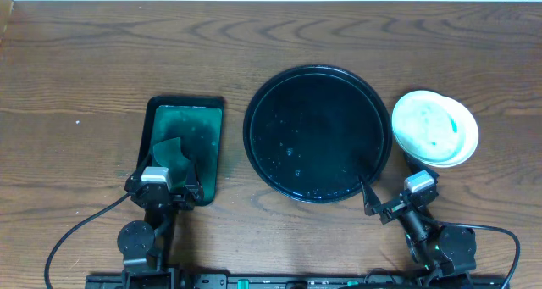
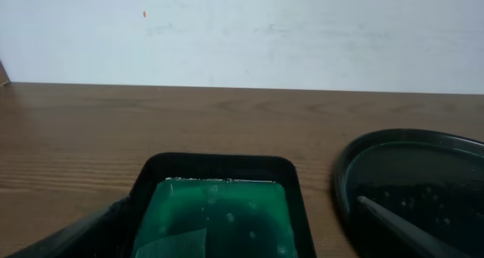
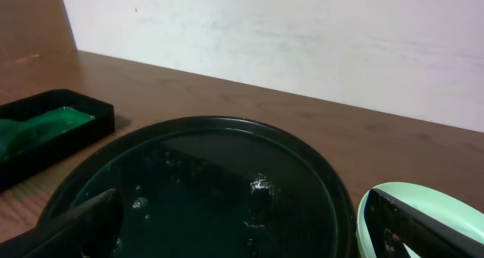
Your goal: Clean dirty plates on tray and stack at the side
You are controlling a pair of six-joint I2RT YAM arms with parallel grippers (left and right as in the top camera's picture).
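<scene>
Your left gripper point(image 1: 168, 172) gapes over the rectangular black tray point(image 1: 186, 101); your right gripper point(image 1: 389, 180) gapes at the glossy round black tray's point(image 1: 313, 111) near rim, beside stacked teal-smeared white plates point(image 1: 434, 128).

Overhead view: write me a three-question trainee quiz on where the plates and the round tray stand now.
1. True or false: a plate lies on the round black tray.
2. Where is the stack of white plates? A) on the tray's far rim B) on the table beside the tray, on the right arm's side C) half on the tray, half off it.
3. Fill in: the right gripper has its jaws ___.
Key: 1 false; 2 B; 3 open.
</scene>
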